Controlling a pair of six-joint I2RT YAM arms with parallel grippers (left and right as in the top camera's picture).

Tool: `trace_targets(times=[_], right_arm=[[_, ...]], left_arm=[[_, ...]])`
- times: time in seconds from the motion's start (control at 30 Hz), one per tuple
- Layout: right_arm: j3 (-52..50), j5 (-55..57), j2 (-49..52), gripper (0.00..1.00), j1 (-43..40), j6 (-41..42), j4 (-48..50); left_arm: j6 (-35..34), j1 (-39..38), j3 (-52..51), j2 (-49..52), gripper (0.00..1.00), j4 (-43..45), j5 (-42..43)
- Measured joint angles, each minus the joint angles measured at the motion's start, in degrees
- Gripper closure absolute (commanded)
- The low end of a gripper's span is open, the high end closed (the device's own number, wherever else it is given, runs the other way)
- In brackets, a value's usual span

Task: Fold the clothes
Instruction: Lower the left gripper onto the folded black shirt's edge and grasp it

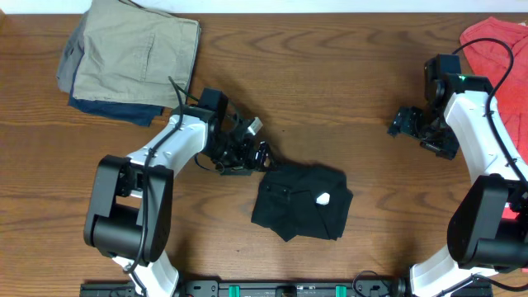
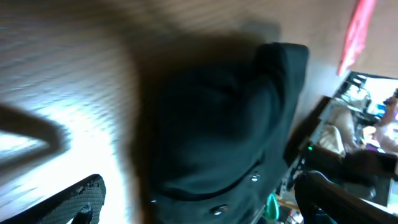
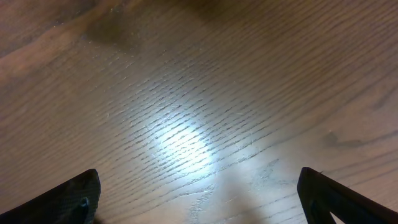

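Overhead view shows a black garment of soft fabric (image 1: 301, 205) lying as a small, roughly square bundle in the lower centre of the frame, on the brown wooden table (image 1: 346, 82). A small white tag (image 1: 323, 198) shows on top of it. The left gripper (image 1: 261, 155) is just beside the upper left corner of the bundle; whether it touches the fabric I cannot tell. Its jaws are spread wide and hold nothing. The right gripper (image 1: 404, 124) is well apart, at the right of the frame over bare wood, also spread and empty. A folded khaki garment (image 1: 136, 49) lies on a navy garment (image 1: 103, 106) in the upper left, and a red cloth (image 1: 499, 45) in the upper right corner.
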Motion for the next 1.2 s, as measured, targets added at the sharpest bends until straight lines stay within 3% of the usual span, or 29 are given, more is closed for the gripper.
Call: trace_targets(times=[1.2], right_arm=[[0.0,0.0,0.0,0.01,0.0,0.0,0.0]], left_arm=[[-0.4,-6.4,-11.6,0.0,0.02,11.5,8.7]])
